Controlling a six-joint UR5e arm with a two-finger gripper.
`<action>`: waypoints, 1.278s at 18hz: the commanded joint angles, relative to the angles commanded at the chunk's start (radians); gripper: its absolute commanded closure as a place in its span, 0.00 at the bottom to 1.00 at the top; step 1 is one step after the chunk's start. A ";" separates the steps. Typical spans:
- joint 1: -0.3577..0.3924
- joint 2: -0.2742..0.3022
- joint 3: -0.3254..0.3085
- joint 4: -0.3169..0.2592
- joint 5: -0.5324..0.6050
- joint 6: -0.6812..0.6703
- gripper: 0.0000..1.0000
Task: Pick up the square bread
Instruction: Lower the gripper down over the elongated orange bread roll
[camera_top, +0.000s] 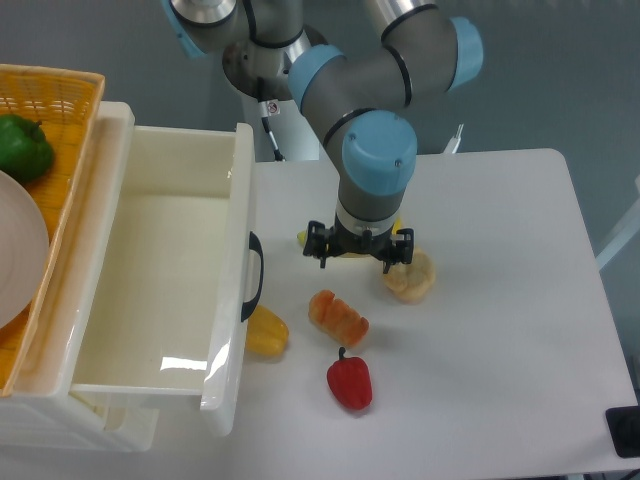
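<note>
The square bread (338, 317) is an orange-brown ridged loaf lying on the white table (500, 300), between the yellow-orange pepper (267, 332) and the red pepper (349, 382). My gripper (358, 256) points straight down, above and slightly behind the bread, clear of it. Its black jaws stand spread to left and right and hold nothing. The wrist doesn't hide the fingertips from above.
A pale beige round bun (411, 276) lies just right of the gripper. A small yellow item (303, 238) peeks out at the gripper's left. An open white drawer (165, 270) with a black handle (254, 276) stands at the left. Left of it is a wicker basket (60, 90) with a green pepper (22, 147).
</note>
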 joint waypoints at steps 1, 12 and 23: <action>-0.005 -0.012 0.003 0.018 0.009 -0.009 0.00; -0.009 -0.075 0.002 0.025 0.025 -0.048 0.00; -0.022 -0.154 0.011 0.049 0.025 -0.051 0.00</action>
